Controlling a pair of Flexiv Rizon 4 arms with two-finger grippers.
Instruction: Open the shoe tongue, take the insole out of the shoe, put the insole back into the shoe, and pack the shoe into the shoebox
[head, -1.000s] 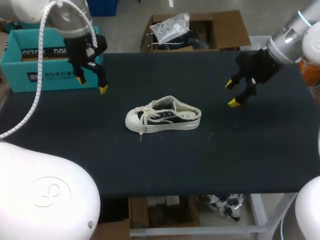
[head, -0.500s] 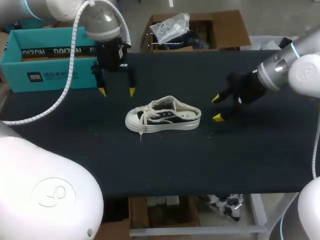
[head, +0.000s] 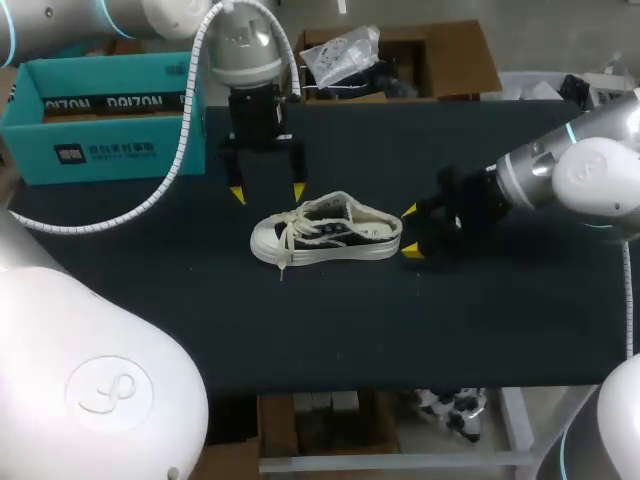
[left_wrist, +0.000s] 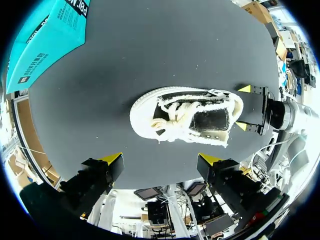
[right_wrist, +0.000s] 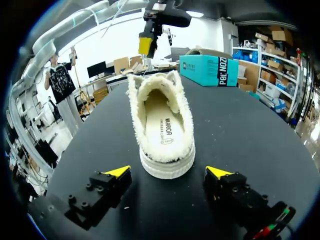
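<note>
Poised at the sneaker (head: 326, 230), not yet opened.
Left gripper (head: 267, 191), right gripper (head: 411, 231) wide open, empty; right perhaps to brace heel.

Insole (right_wrist: 161, 127) front hidden inside the shoe (right_wrist: 167, 165).

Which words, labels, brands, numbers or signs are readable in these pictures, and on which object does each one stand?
Shoebox, long side: a row of large white letters and a small white label below it; too small and blurred to quote with certainty.
Insole, inside the shoe: two short lines of dark print near the heel; the larger reads "WARRIOR", the other is too blurred to read.
No readable numbers or signs.
</note>
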